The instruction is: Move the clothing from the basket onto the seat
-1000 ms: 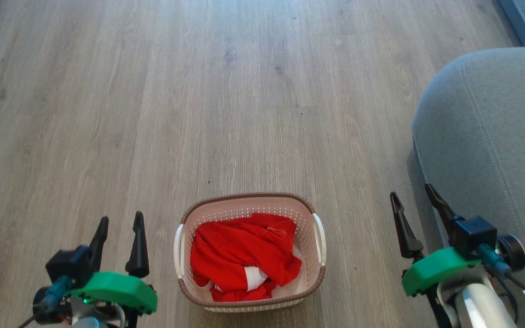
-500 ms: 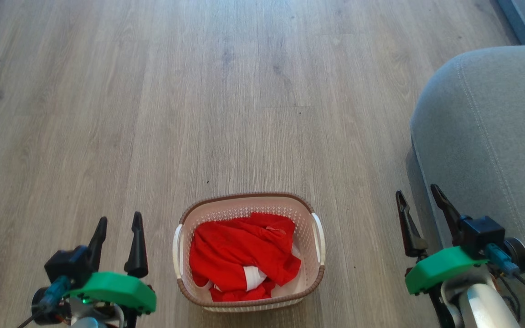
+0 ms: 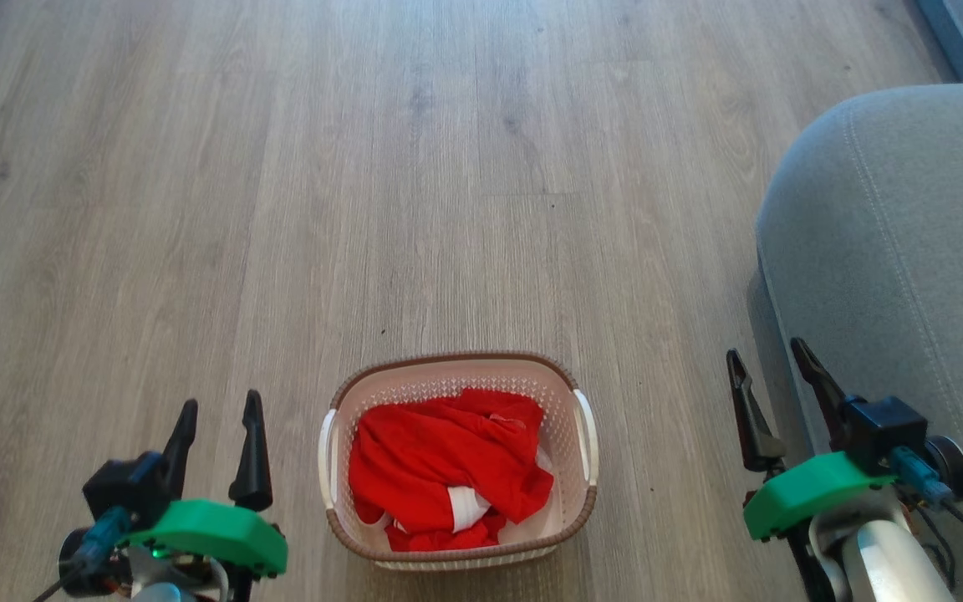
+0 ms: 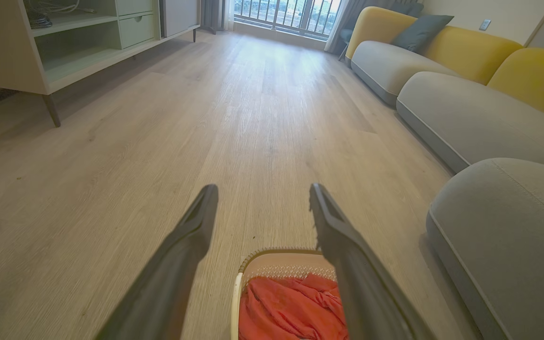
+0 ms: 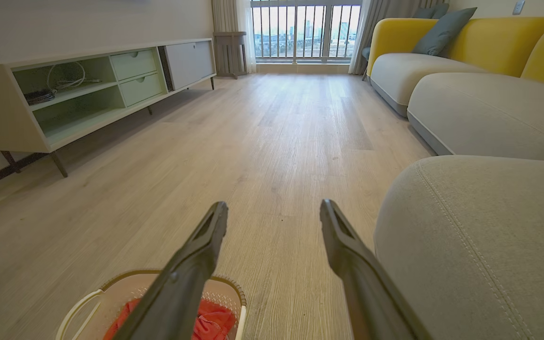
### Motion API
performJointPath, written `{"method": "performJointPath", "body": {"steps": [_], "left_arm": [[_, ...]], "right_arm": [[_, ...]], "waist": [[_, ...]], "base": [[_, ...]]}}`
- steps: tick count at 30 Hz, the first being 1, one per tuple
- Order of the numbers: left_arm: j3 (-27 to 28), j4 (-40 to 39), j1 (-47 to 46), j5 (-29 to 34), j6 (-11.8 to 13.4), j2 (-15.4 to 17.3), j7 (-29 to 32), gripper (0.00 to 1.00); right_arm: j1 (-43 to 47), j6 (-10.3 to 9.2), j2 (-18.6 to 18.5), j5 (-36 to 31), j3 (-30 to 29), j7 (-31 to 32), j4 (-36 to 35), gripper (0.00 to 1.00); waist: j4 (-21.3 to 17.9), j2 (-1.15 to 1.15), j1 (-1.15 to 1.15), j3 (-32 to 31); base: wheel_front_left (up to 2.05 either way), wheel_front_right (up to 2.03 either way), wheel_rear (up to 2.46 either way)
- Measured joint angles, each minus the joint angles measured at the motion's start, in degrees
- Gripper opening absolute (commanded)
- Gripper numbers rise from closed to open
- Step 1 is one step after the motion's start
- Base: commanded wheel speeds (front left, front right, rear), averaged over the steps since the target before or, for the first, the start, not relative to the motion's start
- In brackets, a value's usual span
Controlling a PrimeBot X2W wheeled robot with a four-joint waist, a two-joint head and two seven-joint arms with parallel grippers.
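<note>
The cream basket [image 3: 582, 393] with a brown rim stands on the wooden floor straight ahead, low in the head view. Crumpled red clothing [image 3: 440, 460] with a white panel lies inside it. The grey seat [image 3: 908, 251] rises at the right. My left gripper [image 3: 218, 408] hangs open to the left of the basket, empty. My right gripper [image 3: 767, 358] is open too, between the basket and the seat's edge. In the left wrist view the basket [image 4: 253, 262] and clothing [image 4: 286, 307] show between my fingers. The right wrist view has the basket [image 5: 130, 283] at the bottom left and the seat [image 5: 480, 226] at the right.
Bare wooden floor [image 3: 415, 184] stretches ahead. A long grey and yellow sofa [image 4: 461, 85] runs along the right wall. A low pale green cabinet [image 5: 88, 94] on thin legs lines the left wall. A window with railings [image 5: 305, 30] closes the far end.
My right gripper has shifted slightly right in the view, closer to the seat. The left gripper, basket and clothing have stayed put.
</note>
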Motion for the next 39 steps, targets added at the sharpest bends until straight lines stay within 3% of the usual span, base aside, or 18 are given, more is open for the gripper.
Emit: {"method": "performJointPath", "body": {"steps": [11, 20, 28, 35, 39], "left_arm": [[-0.13, -0.11, -0.02, 0.02, 0.00, 0.01, 0.00, 1.00], [-0.87, -0.54, -3.46, 0.01, -0.09, 0.01, -0.01, 1.00], [-3.53, -0.63, -11.31, -0.05, -1.13, -0.01, -0.01, 1.00], [-9.48, -0.21, -23.52, 1.37, -2.93, -0.05, -0.08, 1.00], [-13.86, 4.48, -30.72, 3.28, -3.90, -0.09, -0.27, 1.00]], "right_arm": [[-0.10, 0.00, 0.00, -0.01, 0.01, 0.00, -0.22, 1.00], [-3.19, 0.00, 0.00, -0.09, -0.90, -0.01, -1.45, 1.00], [-9.23, 0.00, -0.02, -1.13, -1.71, -0.02, -4.41, 1.00], [-18.92, 0.00, -0.05, -1.99, -2.66, -0.08, -7.77, 1.00], [-22.74, 0.00, -0.09, -2.24, -2.67, -0.08, -8.49, 1.00]], "waist": [[-0.44, 0.00, 0.00, 1.50], [-0.60, 0.00, 0.00, 6.31], [-0.25, 0.00, 0.01, 15.66], [0.03, 0.00, 0.02, 27.61], [0.13, 0.00, 0.03, 34.50]], "base": [[0.00, 0.00, 0.00], [0.00, 0.00, 0.00], [0.00, 0.00, 0.00], [0.00, 0.00, 0.00], [0.00, 0.00, 0.00]]}}
